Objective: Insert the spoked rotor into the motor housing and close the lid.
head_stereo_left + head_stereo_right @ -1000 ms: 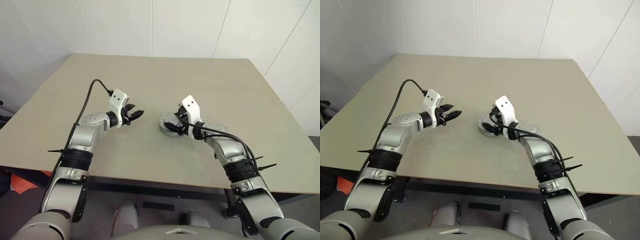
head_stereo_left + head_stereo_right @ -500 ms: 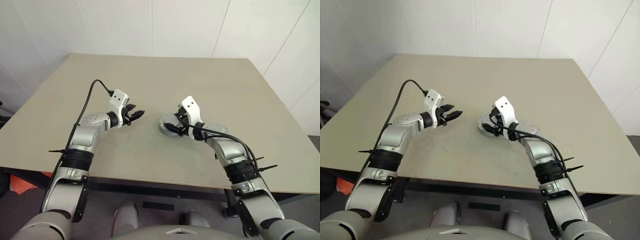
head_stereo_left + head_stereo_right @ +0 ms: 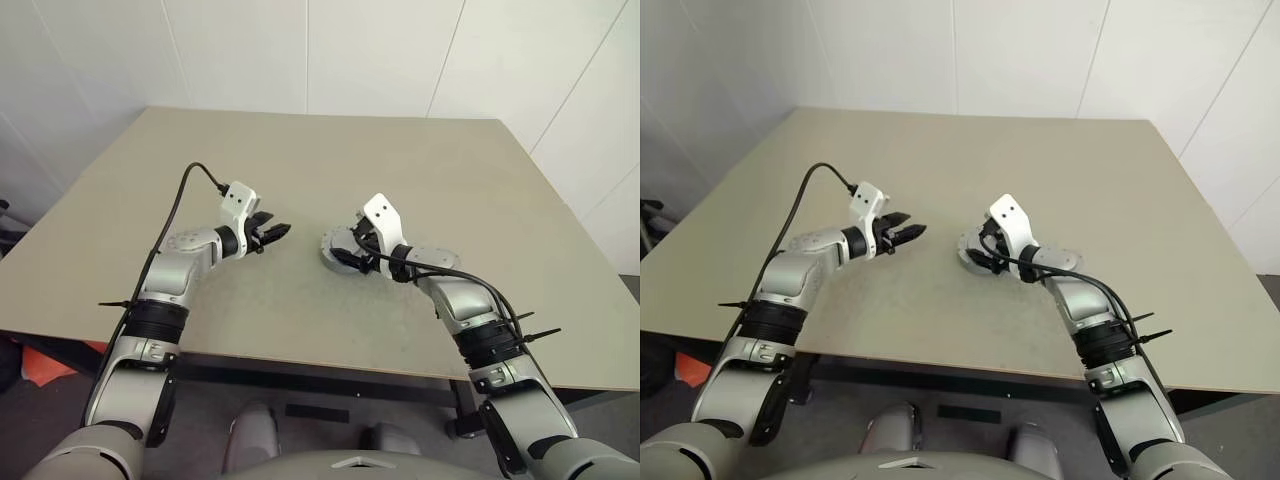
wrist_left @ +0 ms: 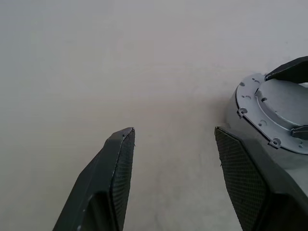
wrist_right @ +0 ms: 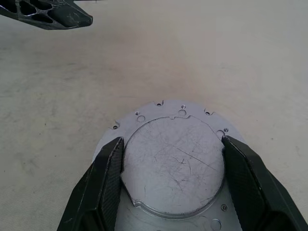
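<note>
The motor housing [image 3: 333,249] is a squat round silver piece on the tan table [image 3: 330,160], just right of its middle. In the right wrist view its top [image 5: 173,159] is a flat scratched silver plate inside a flange of small holes; whether that plate is the lid I cannot tell. My right gripper [image 5: 172,142] has one finger against each side of the raised plate, shut on it. My left gripper [image 3: 272,233] hovers open and empty a little to the housing's left, and the housing's edge [image 4: 269,115] lies just beyond it. The spoked rotor is hidden or out of view.
White panelled walls [image 3: 300,50] rise behind the table's far edge. The table's near edge [image 3: 300,350] runs under both forearms. A black cable [image 3: 185,185] loops up from the left wrist. Something orange [image 3: 40,365] lies on the floor at the lower left.
</note>
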You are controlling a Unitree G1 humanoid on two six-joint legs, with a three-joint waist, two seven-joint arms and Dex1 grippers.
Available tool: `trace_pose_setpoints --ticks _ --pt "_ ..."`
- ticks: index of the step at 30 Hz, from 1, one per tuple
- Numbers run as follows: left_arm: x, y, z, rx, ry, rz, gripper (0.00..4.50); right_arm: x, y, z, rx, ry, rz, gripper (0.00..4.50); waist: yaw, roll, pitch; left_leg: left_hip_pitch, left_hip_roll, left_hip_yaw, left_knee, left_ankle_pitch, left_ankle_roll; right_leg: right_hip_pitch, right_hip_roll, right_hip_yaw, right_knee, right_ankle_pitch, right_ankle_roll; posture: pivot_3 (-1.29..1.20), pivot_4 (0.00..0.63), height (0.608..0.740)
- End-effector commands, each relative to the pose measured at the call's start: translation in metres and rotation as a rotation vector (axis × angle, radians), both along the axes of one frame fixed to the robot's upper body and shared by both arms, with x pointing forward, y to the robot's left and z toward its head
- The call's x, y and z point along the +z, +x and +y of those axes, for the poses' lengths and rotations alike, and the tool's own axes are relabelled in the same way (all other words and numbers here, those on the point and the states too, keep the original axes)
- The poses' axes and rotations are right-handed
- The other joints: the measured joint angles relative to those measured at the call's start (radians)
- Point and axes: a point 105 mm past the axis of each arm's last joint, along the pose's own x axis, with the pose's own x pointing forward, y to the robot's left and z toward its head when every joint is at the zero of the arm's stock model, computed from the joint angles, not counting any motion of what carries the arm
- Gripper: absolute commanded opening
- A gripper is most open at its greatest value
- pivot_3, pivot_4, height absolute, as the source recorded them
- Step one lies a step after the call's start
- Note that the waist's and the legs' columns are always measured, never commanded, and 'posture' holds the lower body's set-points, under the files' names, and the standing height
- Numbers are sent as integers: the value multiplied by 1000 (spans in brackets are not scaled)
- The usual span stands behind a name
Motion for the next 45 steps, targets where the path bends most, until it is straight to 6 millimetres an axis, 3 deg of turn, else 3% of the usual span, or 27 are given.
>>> trace_pose_setpoints --ticks 1,11,18,26,27,36,41,45 --pt "16 -1 -8 -27 -19 -51 2782 -34 -3 -25 -66 -86 118 3094 0 0 0 0 0 0 0 0 0 0 0 0 0 0 0 0 0 740" --pt "16 -3 -14 -38 -44 -35 2782 -35 3 -42 -79 -104 148 3094 4 0 -1 8 -2 0 -1 -2 3 13 -1 0 -8 -4 7 0 0 740" --pt "17 -1 -45 -69 -240 140 2782 -34 7 -45 -98 -105 145 3094 5 0 0 12 -11 0 -1 -3 4 18 -4 1 -10 -5 9 0 0 740" --pt "-6 2 -72 -85 -298 318 157 -31 10 -44 -113 -93 133 3094 4 -1 0 12 -16 -1 -2 -3 5 19 -7 0 -13 -7 11 0 0 740" --pt "-11 2 -74 -80 -292 338 50 -31 10 -44 -114 -92 131 3094 4 -1 0 12 -16 -1 -2 -4 5 20 -7 0 -13 -7 11 0 0 740" --pt "-18 2 -89 -113 -330 407 50 -31 8 -42 -116 -91 123 3094 4 -1 0 12 -16 -3 -7 -4 6 21 -8 -1 -21 -7 12 0 0 740" --pt "-47 4 -81 -31 -145 451 50 -27 10 -44 -122 -96 103 3094 4 -1 0 14 -17 -2 -13 -4 6 25 -8 -1 -29 -7 12 0 0 740" --pt "-58 0 -79 -31 -95 498 50 -23 11 -45 -139 -88 99 3094 4 -1 0 21 -18 -3 -20 -4 6 27 -8 -2 -36 -7 13 0 0 740"
